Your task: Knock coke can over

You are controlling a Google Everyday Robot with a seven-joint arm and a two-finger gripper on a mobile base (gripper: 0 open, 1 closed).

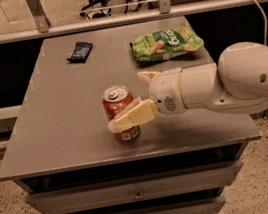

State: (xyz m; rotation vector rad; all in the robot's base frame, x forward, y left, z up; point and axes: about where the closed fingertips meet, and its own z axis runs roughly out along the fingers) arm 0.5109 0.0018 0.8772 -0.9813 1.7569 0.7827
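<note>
The red coke can (119,106) stands upright near the front middle of the grey table (60,120), silver top showing. My gripper (125,101) reaches in from the right on a white arm (231,83) and is open. Its near finger (131,118) lies across the front of the can and touches it. Its far finger (145,78) sits just right of and behind the can's top. The can's lower front is partly hidden by the near finger.
A green crisp bag (166,43) lies at the back right of the table. A small dark blue wrapper (79,52) lies at the back left. The table's front edge (131,156) is close below the can, with drawers (138,195) underneath.
</note>
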